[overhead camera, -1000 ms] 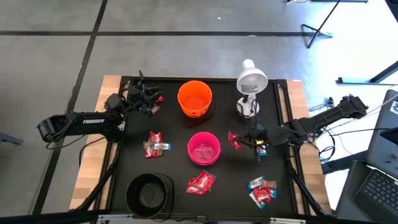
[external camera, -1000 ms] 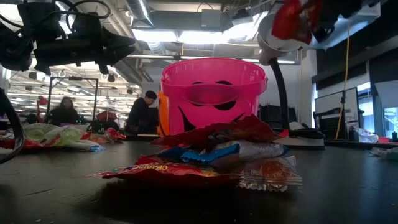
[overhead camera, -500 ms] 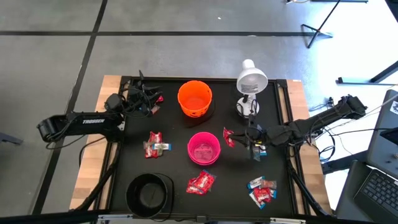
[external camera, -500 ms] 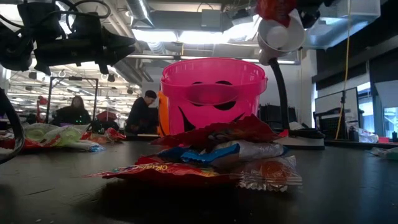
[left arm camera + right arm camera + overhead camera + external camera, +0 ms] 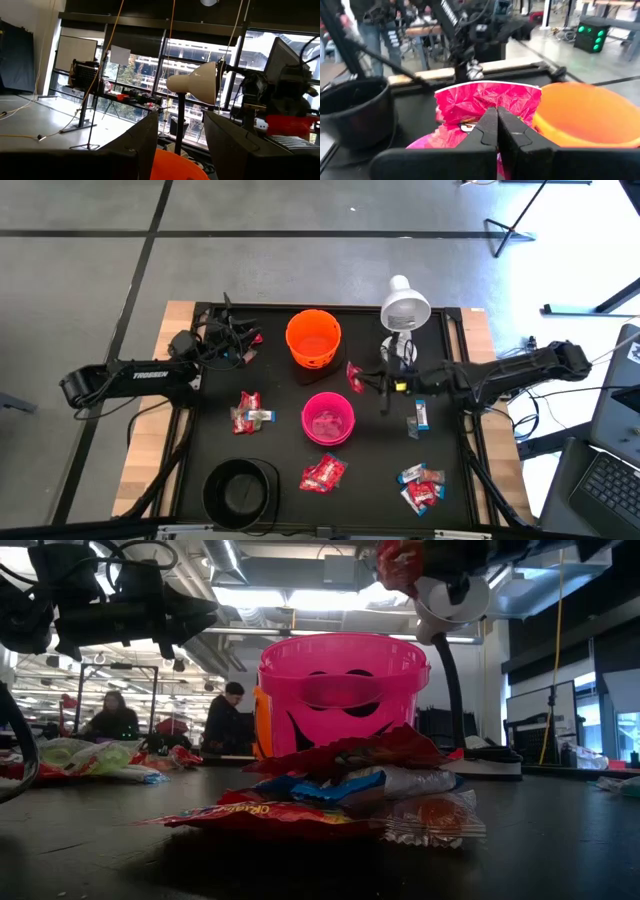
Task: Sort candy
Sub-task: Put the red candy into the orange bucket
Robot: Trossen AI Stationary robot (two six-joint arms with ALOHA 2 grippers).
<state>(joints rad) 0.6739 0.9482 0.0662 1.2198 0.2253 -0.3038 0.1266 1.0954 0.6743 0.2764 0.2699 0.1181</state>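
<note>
black counter (image 5: pixel 270 380), right claw (image 5: pixel 362 379) pinching red candy (image 5: pixel 353 375) between orange bowl (image 5: pixel 313 337) and pink bowl (image 5: pixel 328 418); carry step, next release over a bowl; left claw (image 5: pixel 240 340) parted, idle at the counter's back left

The right gripper (image 5: pixel 362 379) with its red candy (image 5: pixel 353 375) now sits farther left and farther back, between the orange bowl (image 5: pixel 313 338) and pink bowl (image 5: pixel 328 418); a blue candy (image 5: pixel 420 415) lies uncovered.
</note>
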